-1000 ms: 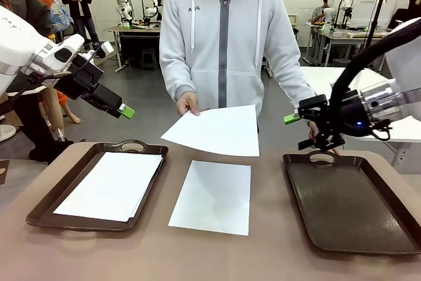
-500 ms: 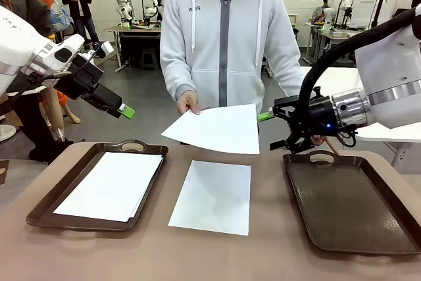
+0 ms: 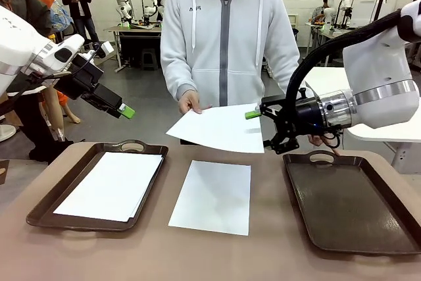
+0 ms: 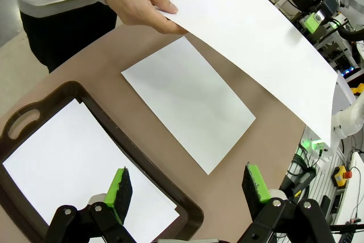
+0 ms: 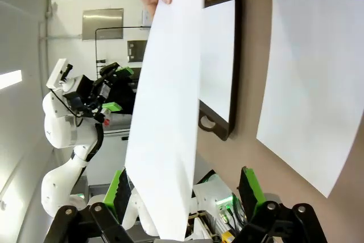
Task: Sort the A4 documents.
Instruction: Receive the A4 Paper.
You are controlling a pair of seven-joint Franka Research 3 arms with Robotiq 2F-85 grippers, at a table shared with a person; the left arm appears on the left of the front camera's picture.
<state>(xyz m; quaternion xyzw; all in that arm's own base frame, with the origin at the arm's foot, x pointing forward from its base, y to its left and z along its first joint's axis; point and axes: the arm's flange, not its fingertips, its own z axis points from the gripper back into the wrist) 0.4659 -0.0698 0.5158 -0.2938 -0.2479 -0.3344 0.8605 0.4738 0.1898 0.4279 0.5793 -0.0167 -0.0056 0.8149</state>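
Nearest me, one plain white A4 paper sheet (image 3: 212,197) is lying flat on the brown table (image 3: 276,228), between the left dark brown handled tray (image 3: 131,143) and the right tray (image 3: 348,202). Beyond it, the person's hand (image 3: 189,103) is holding out a second white sheet (image 3: 220,129), long axis left-right. Its right edge appears to be sitting between the wide-open, empty jaws of my right gripper (image 3: 264,129), arm level and pointing left. My left gripper (image 4: 187,189) is hanging open and empty, well left.

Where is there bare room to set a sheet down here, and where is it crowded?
The right tray is bare. Narrow table strips flank the middle sheet. The left tray holds sheets; the held sheet and right end effector crowd the air above the middle.
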